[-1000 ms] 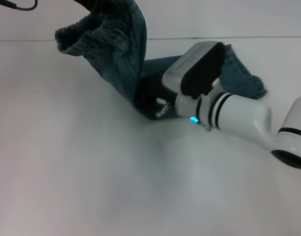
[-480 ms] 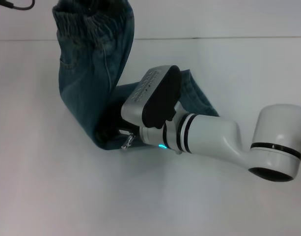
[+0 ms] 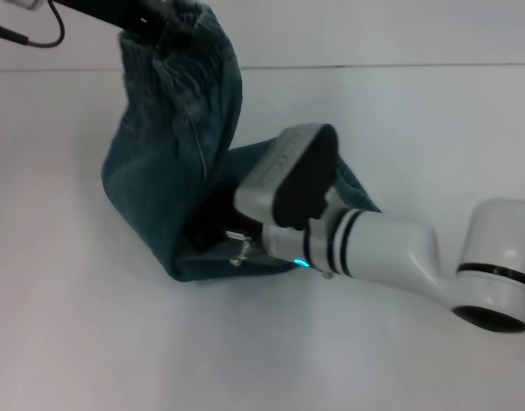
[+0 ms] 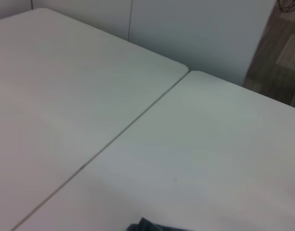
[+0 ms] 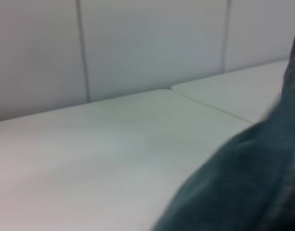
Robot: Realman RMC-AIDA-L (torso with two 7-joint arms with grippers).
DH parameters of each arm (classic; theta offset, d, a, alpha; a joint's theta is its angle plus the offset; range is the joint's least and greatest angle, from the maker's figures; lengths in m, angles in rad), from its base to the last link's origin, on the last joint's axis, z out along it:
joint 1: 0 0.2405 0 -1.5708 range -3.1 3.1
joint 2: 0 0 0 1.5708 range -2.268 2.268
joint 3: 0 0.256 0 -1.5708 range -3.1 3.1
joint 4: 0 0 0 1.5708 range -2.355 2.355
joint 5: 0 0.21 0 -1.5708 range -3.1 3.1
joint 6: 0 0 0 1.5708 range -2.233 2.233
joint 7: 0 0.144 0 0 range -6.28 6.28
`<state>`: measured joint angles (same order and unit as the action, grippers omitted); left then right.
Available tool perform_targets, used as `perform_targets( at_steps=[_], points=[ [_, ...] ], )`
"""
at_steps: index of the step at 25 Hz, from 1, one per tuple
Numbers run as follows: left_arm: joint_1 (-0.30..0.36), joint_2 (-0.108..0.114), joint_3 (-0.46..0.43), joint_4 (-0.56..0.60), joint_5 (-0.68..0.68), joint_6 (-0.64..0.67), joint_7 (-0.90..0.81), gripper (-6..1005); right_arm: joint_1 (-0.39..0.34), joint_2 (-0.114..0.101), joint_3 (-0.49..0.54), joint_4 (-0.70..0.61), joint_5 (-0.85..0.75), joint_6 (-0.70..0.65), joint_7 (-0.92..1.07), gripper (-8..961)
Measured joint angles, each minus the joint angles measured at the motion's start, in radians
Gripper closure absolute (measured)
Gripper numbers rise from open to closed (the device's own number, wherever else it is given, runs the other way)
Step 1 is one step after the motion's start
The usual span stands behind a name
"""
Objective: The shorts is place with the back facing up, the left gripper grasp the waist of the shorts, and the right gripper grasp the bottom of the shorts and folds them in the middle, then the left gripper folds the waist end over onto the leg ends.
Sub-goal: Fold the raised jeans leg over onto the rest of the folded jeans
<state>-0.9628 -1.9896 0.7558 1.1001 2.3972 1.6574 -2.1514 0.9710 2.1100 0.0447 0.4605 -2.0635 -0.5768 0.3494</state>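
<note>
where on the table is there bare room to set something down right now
Bare table lies all along the near side, in front of the shorts, and on their left. The far right, beyond the right arm, is free too. The middle is crowded: the left pincer holds the waist up there.

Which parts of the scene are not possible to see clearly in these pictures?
- Left hand, head view: dark and blurred where it meets the waist; fingers unclear.
- Right hand, head view: its own wrist and the shorts hide its fingers.
- Leg ends, head view: hidden behind the right arm.
- Left wrist view: only a scrap of denim, cut off by the edge.
- Right wrist view: blurred denim, no fingers.
</note>
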Motion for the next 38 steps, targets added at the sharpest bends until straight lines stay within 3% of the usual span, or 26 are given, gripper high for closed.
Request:
perform_targets(
  at_steps=[7, 16, 22, 27, 32, 34, 38],
  points=[
    [0.006, -0.031, 0.000, -0.025, 0.000, -0.001, 0.027, 871, -0.166, -0.008, 0.060, -0.088, -0.001, -0.175, 0.000, 955],
    [0.003, -0.115, 0.007, -0.069, -0.003, -0.067, 0.096, 871, -0.317, -0.014, 0.373, -0.233, 0.008, -0.414, 0.002, 955],
    [-0.008, -0.148, 0.067, -0.212, -0.010, -0.202, 0.150, 872, -0.365, -0.016, 0.551, -0.249, 0.009, -0.501, 0.036, 954],
    [-0.011, -0.174, 0.154, -0.299, -0.015, -0.350, 0.149, 864, -0.376, -0.017, 0.582, -0.255, 0.010, -0.514, 0.059, 953],
    [-0.007, -0.177, 0.210, -0.348, -0.053, -0.417, 0.154, 824, -0.377, -0.018, 0.577, -0.260, 0.009, -0.515, 0.076, 950],
    [0.004, -0.177, 0.210, -0.346, -0.086, -0.422, 0.166, 653, -0.378, -0.018, 0.576, -0.260, 0.007, -0.515, 0.078, 948],
    [0.046, -0.174, 0.207, -0.316, -0.165, -0.411, 0.185, 491, -0.378, -0.018, 0.564, -0.260, 0.001, -0.515, 0.091, 946]
  ],
)
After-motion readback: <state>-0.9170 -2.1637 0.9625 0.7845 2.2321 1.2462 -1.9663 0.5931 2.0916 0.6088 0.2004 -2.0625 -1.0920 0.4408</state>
